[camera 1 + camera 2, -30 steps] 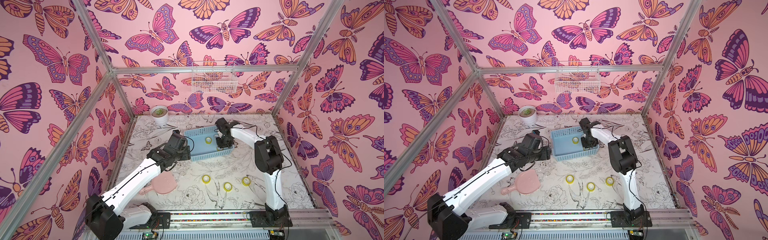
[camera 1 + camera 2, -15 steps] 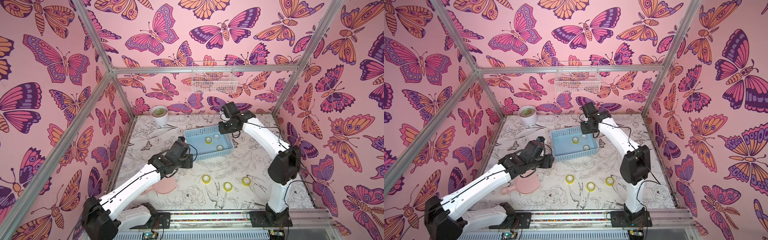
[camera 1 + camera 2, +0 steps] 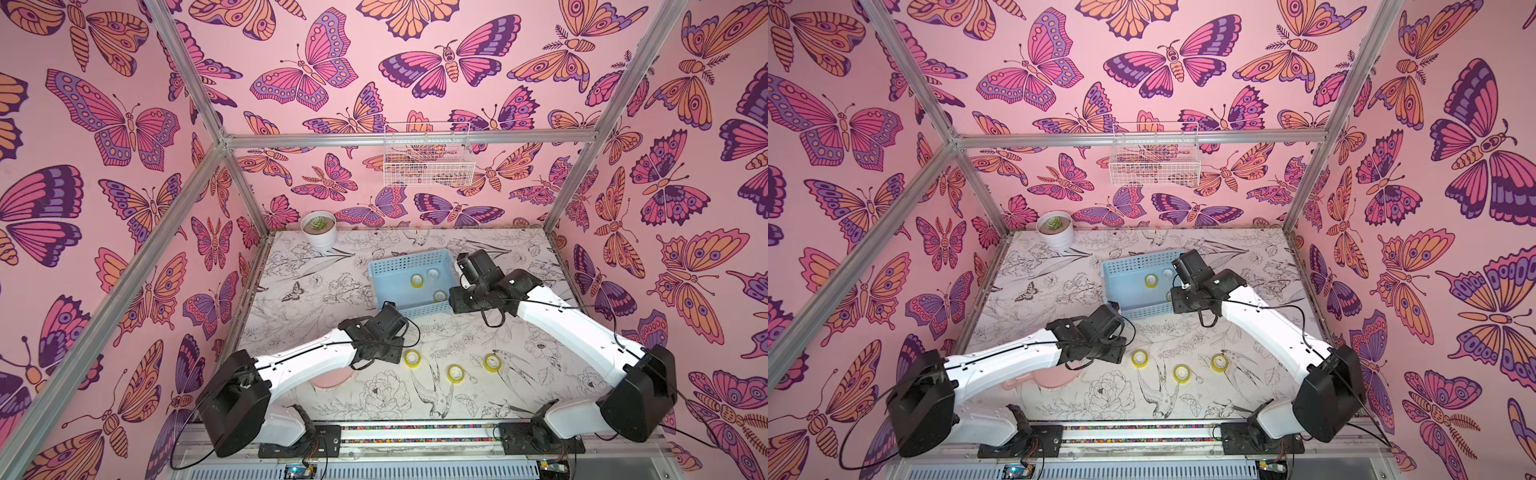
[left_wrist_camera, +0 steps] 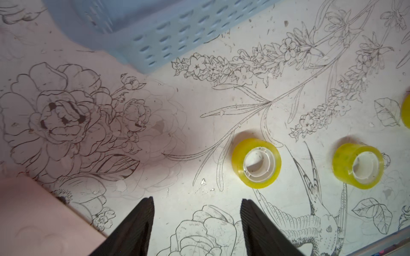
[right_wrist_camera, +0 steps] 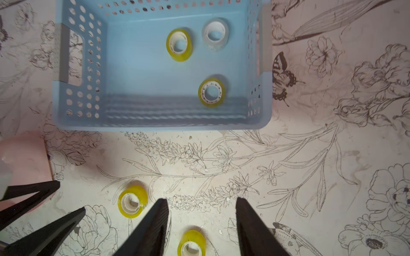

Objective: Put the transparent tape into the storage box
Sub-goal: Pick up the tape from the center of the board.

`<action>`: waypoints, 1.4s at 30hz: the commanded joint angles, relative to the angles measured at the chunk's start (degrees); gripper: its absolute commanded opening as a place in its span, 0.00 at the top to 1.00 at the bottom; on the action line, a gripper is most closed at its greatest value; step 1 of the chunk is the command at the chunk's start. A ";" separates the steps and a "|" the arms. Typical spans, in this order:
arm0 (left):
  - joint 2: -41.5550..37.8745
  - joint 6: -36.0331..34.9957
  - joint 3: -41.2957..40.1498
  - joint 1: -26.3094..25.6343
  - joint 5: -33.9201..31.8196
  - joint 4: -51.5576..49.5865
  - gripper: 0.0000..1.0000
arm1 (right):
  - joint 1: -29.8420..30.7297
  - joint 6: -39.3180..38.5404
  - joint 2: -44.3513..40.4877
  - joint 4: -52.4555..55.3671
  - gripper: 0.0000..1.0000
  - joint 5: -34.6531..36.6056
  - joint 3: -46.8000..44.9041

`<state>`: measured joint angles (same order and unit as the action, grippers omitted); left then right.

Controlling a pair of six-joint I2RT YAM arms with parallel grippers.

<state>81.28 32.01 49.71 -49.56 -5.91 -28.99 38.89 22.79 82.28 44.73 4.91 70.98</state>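
We log open tabletop (image 4: 199,106) between storage box (image 4: 166,35) and left gripper (image 4: 197,199), jaws wide, empty; yellow tape roll (image 4: 256,163) just ahead; right gripper (image 5: 201,199) parted, empty

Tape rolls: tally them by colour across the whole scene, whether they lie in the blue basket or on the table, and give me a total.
Yellow tape rolls: 5
Colourless tape roll: 1
Total: 6
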 commanded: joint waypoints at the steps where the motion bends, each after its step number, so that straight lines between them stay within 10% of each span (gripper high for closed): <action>1: 3.13 0.25 1.62 -1.18 1.75 3.87 0.32 | 0.71 2.26 -2.36 -1.19 0.46 1.99 -1.40; 17: 12.98 2.22 0.82 -3.79 2.76 9.43 0.39 | 0.66 2.98 -5.38 -0.70 0.46 3.77 -4.62; 42: 10.78 3.30 0.17 -5.02 2.37 7.69 1.00 | 0.66 2.79 -6.37 -0.43 0.47 5.17 -4.95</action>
<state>94.61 35.09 50.63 -54.17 -3.09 -18.81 39.16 25.15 77.12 43.97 8.86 66.13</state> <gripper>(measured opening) 0.180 0.531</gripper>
